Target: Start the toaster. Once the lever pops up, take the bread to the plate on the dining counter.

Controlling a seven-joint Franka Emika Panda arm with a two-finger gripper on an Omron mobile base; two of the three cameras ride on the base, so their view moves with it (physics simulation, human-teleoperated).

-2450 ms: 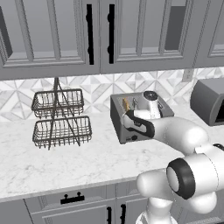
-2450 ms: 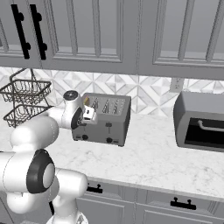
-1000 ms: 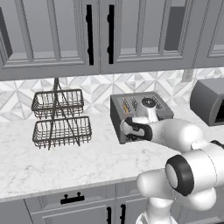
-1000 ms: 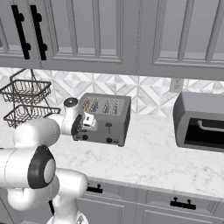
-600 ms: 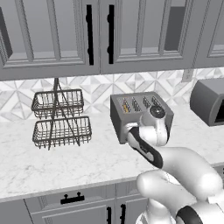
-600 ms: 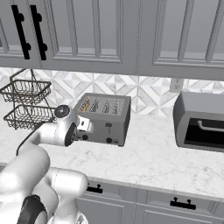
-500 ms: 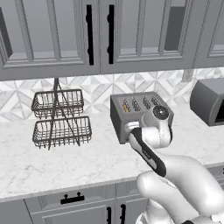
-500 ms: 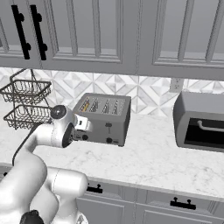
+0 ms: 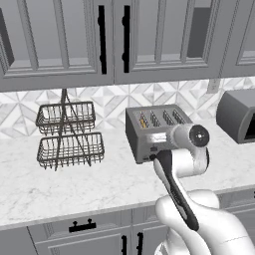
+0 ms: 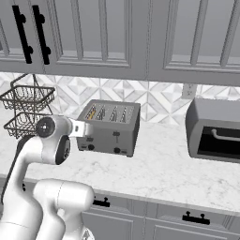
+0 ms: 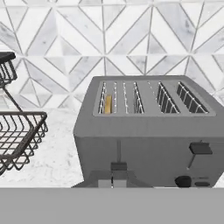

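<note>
The grey toaster (image 9: 155, 130) (image 10: 111, 127) (image 11: 148, 131) stands on the marble worktop against the tiled wall. The bread (image 11: 107, 104) sits deep in its leftmost slot, and only a golden edge (image 9: 143, 120) shows. The left lever (image 11: 118, 166) is low on the toaster's front. The right lever (image 11: 200, 148) sits higher. My gripper (image 11: 113, 180) (image 10: 86, 130) is shut, holds nothing, and hangs just in front of the toaster's front face above the left lever. The plate and the dining counter are out of view.
A two-tier wire basket (image 9: 69, 134) (image 10: 23, 112) (image 11: 17, 131) stands left of the toaster. A darker rounded-top appliance (image 9: 239, 114) (image 10: 213, 129) sits to the right. Grey wall cabinets (image 9: 99, 40) hang above the worktop.
The hand has come down the toaster's front from near its top edge and drawn back a little. The arm's elbow has folded lower. The toaster has not moved.
</note>
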